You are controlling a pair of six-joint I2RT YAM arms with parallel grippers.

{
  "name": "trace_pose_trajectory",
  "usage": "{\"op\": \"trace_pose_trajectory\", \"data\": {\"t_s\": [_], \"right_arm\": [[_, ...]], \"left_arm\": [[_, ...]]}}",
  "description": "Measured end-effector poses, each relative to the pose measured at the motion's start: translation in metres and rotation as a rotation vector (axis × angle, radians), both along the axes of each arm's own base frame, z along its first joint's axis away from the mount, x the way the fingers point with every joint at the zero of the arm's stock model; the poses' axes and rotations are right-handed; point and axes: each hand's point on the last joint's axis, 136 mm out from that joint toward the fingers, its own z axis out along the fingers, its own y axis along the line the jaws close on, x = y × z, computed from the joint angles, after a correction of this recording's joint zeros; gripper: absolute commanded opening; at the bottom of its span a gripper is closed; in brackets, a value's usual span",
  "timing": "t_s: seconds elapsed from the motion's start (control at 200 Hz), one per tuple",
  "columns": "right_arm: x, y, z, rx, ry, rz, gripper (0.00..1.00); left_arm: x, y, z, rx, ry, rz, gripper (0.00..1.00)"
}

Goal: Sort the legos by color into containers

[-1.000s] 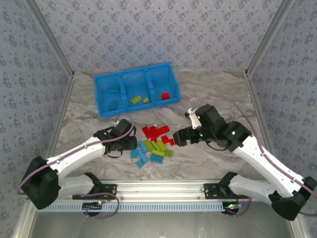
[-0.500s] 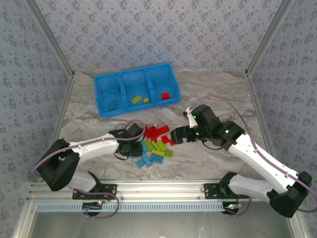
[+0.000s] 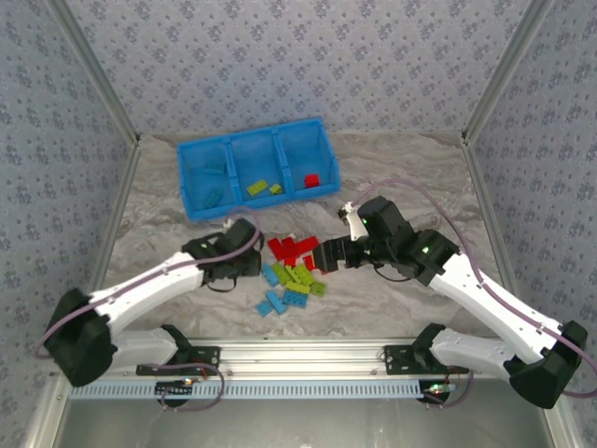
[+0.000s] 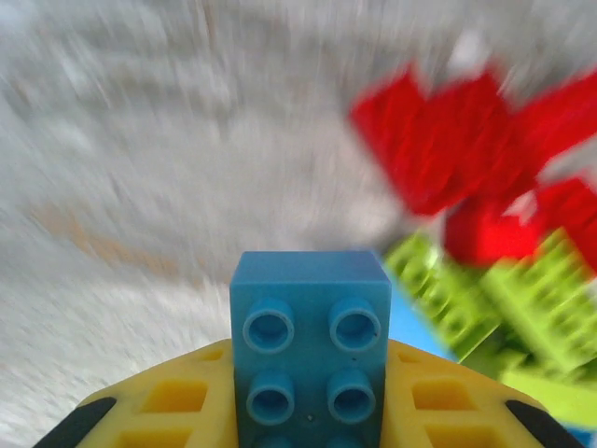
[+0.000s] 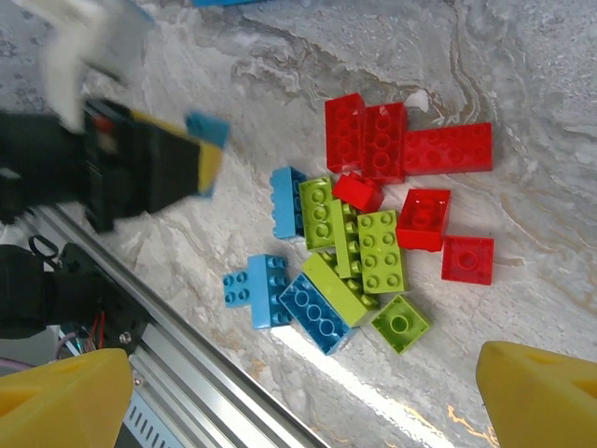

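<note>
Now, clenched left gripper (image 3: 250, 266) on blue lego (image 4: 310, 327), bound for tray (image 3: 280, 198) at twelve o'clock; splayed right gripper (image 3: 323, 257) over pile (image 5: 364, 243).

Bright, even light washes the marbled tabletop (image 3: 392, 168) in the overhead view, leaving only soft shadows beneath the arms. The left wrist view is smeared by motion blur, its red and lime bricks (image 4: 438, 149) reduced to streaks while the light blue brick (image 4: 311, 345) close to the lens is sharp. In the right wrist view the brick pile (image 5: 378, 252) is crisp; the left end effector (image 5: 207, 154) is blurred.
</note>
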Motion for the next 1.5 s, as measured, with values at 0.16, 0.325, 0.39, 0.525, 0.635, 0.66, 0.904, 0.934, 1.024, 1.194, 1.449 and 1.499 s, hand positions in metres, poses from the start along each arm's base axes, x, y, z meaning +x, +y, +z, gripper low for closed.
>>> {"op": "trace_pose_trajectory", "data": {"t_s": [0.16, 0.325, 0.39, 0.525, 0.635, 0.66, 0.904, 0.934, 1.024, 1.194, 1.449, 1.499], "right_arm": [[0.002, -0.001, 0.007, 0.018, -0.02, -0.015, 0.97], [0.002, -0.003, 0.009, 0.026, -0.022, -0.037, 0.96], [0.0, -0.004, 0.013, 0.036, -0.029, -0.041, 0.96], [-0.006, -0.01, 0.02, 0.062, -0.047, -0.057, 0.96], [-0.007, -0.013, 0.019, 0.064, -0.049, -0.072, 0.96], [-0.007, -0.013, 0.018, 0.064, -0.048, -0.074, 0.96], [-0.009, -0.014, 0.007, 0.043, -0.029, -0.093, 0.96], [-0.008, -0.015, 0.007, 0.041, -0.031, -0.097, 0.96], [-0.007, -0.016, 0.005, 0.036, -0.032, -0.11, 0.96], [-0.002, -0.017, -0.004, 0.012, -0.034, -0.128, 0.95], [0.01, -0.003, -0.046, -0.086, 0.027, -0.115, 0.95], [0.012, -0.003, -0.058, -0.12, 0.037, -0.115, 0.96]], "left_arm": [[0.075, 0.046, 0.082, -0.025, -0.214, 0.185, 0.27], [0.154, 0.097, 0.087, 0.044, -0.234, 0.348, 0.27], [0.187, 0.107, 0.074, 0.065, -0.198, 0.38, 0.28], [0.244, 0.123, 0.034, 0.048, -0.103, 0.414, 0.3], [0.271, 0.132, 0.005, 0.029, -0.036, 0.421, 0.38], [0.274, 0.133, 0.001, 0.03, -0.024, 0.417, 0.41], [0.289, 0.121, 0.008, 0.009, -0.001, 0.36, 0.48], [0.288, 0.12, 0.009, 0.006, -0.002, 0.356, 0.48], [0.283, 0.118, 0.015, -0.004, 0.001, 0.344, 0.47], [0.23, 0.108, 0.046, -0.061, -0.02, 0.314, 0.47], [0.086, -0.003, 0.177, -0.181, -0.322, -0.091, 0.47], [0.055, -0.02, 0.187, -0.189, -0.35, -0.198, 0.49]]}}
